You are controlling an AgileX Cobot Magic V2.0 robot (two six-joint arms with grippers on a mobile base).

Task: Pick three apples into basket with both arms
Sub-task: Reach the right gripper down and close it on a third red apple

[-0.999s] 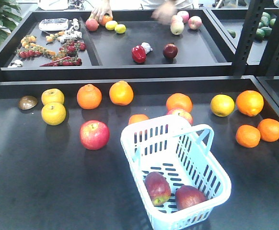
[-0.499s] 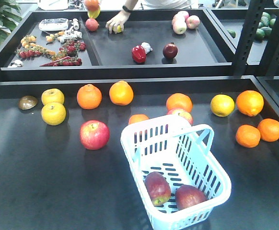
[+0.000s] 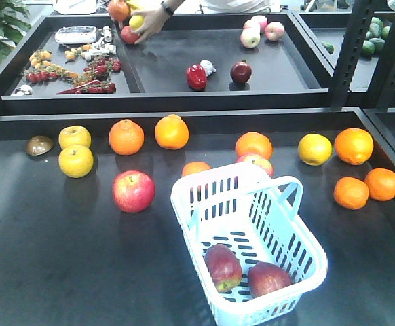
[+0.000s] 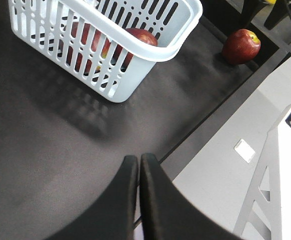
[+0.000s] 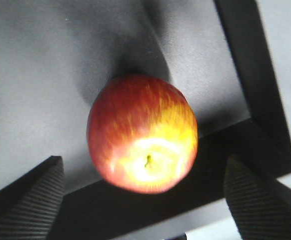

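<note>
The pale blue-white basket [image 3: 180,198] stands on the dark table at the front centre. Two dark red apples [image 3: 222,266] [image 3: 268,278] lie inside it. In the left wrist view the basket [image 4: 50,30] is at the top with an apple [image 4: 144,36] showing over its rim, and a third apple [image 4: 241,46] sits beyond it by the table's raised rim. My left gripper [image 4: 138,161] is shut and empty, over the table's edge. My right gripper [image 5: 143,200] is open, and a red-and-yellow apple [image 5: 142,132] lies just ahead of its fingertips, untouched. Neither arm shows in the front view.
Oranges [image 3: 126,136], yellow lemons [image 3: 75,161] and a brighter red apple [image 3: 134,191] lie around the basket. Another apple [image 3: 257,161] sits just behind it. A person's hand [image 3: 146,20] handles fruit on the back shelf. The table edge [image 4: 220,107] drops to grey floor.
Only the person's hand on the back shelf has moved, leftward, gathering fruit. The basket and the fruit on the table have not moved.
</note>
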